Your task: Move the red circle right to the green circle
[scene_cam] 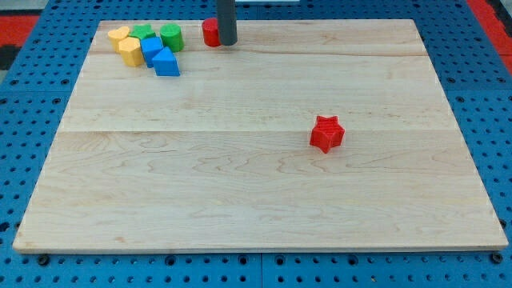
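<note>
The red circle [210, 32] sits near the board's top edge, left of centre. The green circle [171, 37] lies to its left with a gap between them. My tip [228, 43] is at the red circle's right side, touching or nearly touching it; the dark rod rises out of the view's top.
At the top left is a cluster: a yellow heart [118, 34], a yellow hexagon [130, 50], a green star [144, 33], a blue cube [151, 50] and a blue wedge-shaped block [166, 62]. A red star [326, 134] lies right of centre. The wooden board [256, 192] rests on a blue pegboard.
</note>
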Controlling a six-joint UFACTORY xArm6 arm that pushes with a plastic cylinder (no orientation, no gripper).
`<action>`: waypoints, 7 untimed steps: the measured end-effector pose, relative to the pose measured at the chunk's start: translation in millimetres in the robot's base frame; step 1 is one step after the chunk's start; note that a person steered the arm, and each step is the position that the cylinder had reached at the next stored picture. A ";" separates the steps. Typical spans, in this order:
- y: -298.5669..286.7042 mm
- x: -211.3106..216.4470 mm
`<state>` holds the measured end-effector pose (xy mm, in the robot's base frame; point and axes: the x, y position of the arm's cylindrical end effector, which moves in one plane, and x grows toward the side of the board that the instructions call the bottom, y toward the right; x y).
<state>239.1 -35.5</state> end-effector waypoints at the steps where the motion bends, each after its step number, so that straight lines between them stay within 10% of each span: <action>1: 7.0 -27.6; 3: -70.0 -20.0; 5: 152.4 11.5; 7: 217.2 212.0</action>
